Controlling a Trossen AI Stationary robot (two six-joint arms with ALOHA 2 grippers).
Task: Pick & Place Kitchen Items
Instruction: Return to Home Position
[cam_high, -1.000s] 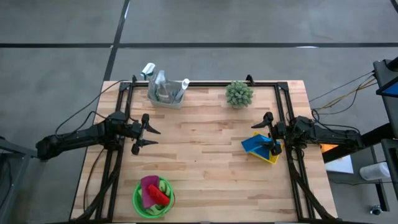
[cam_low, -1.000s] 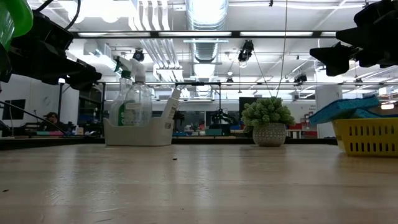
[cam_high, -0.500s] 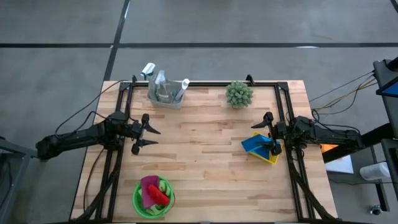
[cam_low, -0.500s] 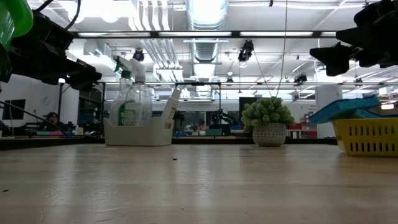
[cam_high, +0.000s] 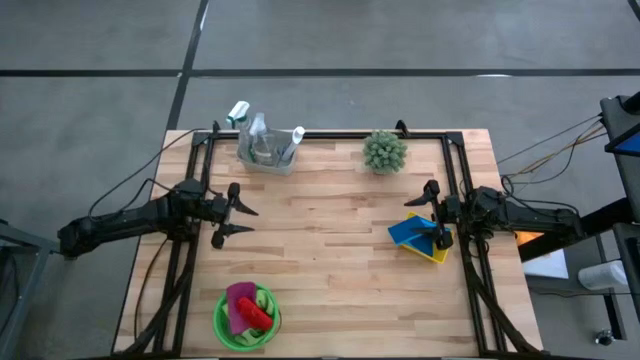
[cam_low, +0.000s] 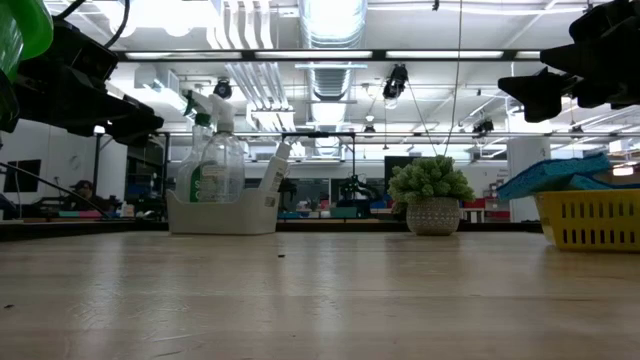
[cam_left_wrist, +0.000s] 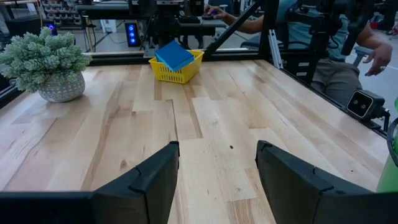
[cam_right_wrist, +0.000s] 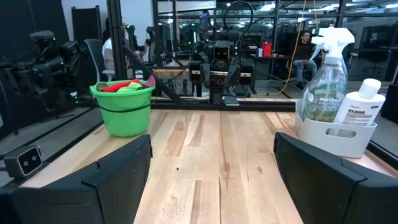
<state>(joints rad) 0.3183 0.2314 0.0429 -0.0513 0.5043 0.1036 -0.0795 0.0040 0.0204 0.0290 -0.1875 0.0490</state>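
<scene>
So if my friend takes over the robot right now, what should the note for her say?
Left gripper: open, empty, raised at the table's left side.
Right gripper: open, empty, raised at the right side, over the yellow basket's edge.
Done: blue sponges in the yellow basket; spray bottles and white bottle in the grey bin; cloths and red item in the green bucket.
Left: no kitchen item lies loose; the arms look about home.

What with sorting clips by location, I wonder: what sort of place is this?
Probably a robotics lab, not a kitchen: bare ceiling ducts, another robot rig beyond the table, and a person seated nearby.
</scene>
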